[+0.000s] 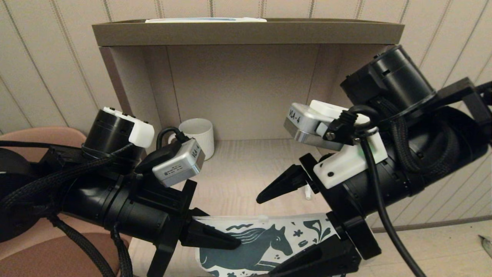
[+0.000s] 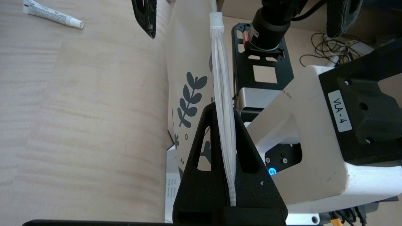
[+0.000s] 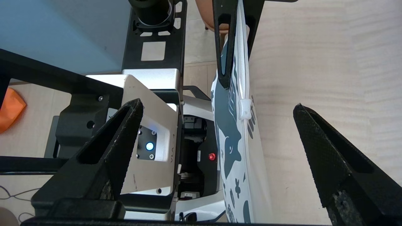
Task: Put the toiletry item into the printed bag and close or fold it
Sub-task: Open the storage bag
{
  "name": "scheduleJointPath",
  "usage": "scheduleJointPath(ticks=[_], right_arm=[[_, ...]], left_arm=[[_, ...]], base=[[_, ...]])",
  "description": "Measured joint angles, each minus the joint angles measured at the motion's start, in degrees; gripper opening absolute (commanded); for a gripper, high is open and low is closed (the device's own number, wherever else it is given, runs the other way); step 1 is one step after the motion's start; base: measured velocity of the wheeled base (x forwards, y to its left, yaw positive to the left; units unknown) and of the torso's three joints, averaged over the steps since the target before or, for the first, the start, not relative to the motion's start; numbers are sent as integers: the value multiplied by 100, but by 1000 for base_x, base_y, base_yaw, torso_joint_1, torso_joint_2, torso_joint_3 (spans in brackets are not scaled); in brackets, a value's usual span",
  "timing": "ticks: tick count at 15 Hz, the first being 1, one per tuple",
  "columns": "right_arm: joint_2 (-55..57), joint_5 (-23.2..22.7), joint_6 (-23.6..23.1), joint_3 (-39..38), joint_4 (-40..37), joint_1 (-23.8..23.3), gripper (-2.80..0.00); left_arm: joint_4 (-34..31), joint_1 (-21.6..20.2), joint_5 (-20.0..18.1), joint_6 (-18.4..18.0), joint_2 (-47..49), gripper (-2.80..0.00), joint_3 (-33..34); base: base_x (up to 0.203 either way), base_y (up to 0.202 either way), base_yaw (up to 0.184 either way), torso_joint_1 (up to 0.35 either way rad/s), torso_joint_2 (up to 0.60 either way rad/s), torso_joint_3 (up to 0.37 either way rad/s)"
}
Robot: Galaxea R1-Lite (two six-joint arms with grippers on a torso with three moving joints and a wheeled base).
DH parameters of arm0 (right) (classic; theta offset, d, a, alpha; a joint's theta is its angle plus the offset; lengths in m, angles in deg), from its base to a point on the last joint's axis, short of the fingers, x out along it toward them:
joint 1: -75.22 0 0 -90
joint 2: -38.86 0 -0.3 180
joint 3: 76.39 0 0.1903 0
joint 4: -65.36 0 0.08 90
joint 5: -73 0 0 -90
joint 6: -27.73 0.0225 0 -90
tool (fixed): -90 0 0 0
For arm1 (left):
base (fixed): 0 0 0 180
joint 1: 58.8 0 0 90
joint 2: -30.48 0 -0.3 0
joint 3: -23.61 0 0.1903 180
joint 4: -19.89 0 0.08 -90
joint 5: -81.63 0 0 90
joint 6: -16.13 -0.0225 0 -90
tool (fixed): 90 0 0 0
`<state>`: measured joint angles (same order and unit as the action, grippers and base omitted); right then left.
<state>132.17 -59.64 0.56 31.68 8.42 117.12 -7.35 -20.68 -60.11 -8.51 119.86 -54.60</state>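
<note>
At far left, against the back wall of the pale wood worktop (image 1: 238, 169): ribbed white ceramic mug (image 1: 196, 134), no part of the job.

Next along, left claw (image 1: 234, 242): clamped fully shut on the zip-top edge of the flat white pouch printed with a dark teal horse and leaf motifs (image 1: 284, 240), holding that end up on edge at the front lip of the worktop.

Along the seam, toward the right: small clear plastic zip slider (image 3: 245, 110). Whether the mouth is open, cannot tell from here.

Farther back on the wood, well apart from the pouch: slim white toiletry tube with small print and a white cap (image 2: 53, 14), lying flat, not yet inside.

At right, right claw (image 1: 265, 236): spread as wide as it goes, empty, one finger either side of the pouch's top seam, touching nothing.

Handling, as a guess: pouch thin, limp, slippery film, prone to sag or fold away from the grip, so best pinched on the stiffer zip strip, never mid-panel. Tube light, slightly squashy, likely to roll or skid; best taken across the middle of the body with a gentle squeeze, clear of cap and crimp.
</note>
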Motion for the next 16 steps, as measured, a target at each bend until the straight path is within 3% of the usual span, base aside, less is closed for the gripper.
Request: scheduleJointPath(ticks=[16], right_arm=[[-17,-11,-19,-188,249,0,0]], left_arm=[[-4,-2,0,-2,20,-280,0]], base=[[0,0,0,0,0,0]])
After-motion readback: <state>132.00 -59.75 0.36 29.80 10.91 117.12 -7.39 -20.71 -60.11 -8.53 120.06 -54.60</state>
